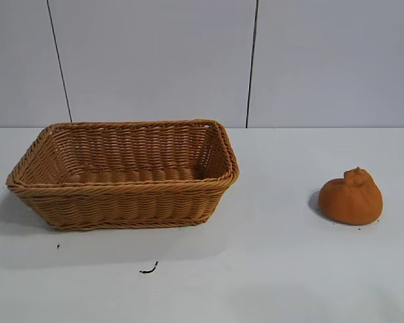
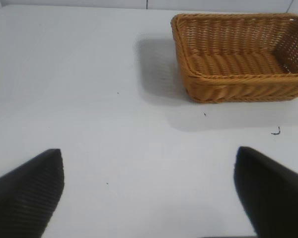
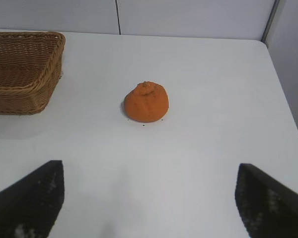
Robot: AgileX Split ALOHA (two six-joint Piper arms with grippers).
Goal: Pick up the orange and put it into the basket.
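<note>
The dull-orange, squashed orange (image 1: 351, 197) with a small knob on top lies on the white table at the right; it also shows in the right wrist view (image 3: 146, 102). The tan wicker basket (image 1: 124, 190) stands at the left with nothing in it, and shows in the left wrist view (image 2: 228, 84) and the right wrist view (image 3: 25, 94). My right gripper (image 3: 150, 169) is open and empty above bare table, well short of the orange. My left gripper (image 2: 149, 157) is open and empty, well apart from the basket. Neither gripper shows in the exterior view.
A small dark scrap (image 1: 148, 270) lies on the table in front of the basket. A grey panelled wall (image 1: 202, 60) rises behind the table. The table's right edge (image 3: 283, 89) runs beyond the orange in the right wrist view.
</note>
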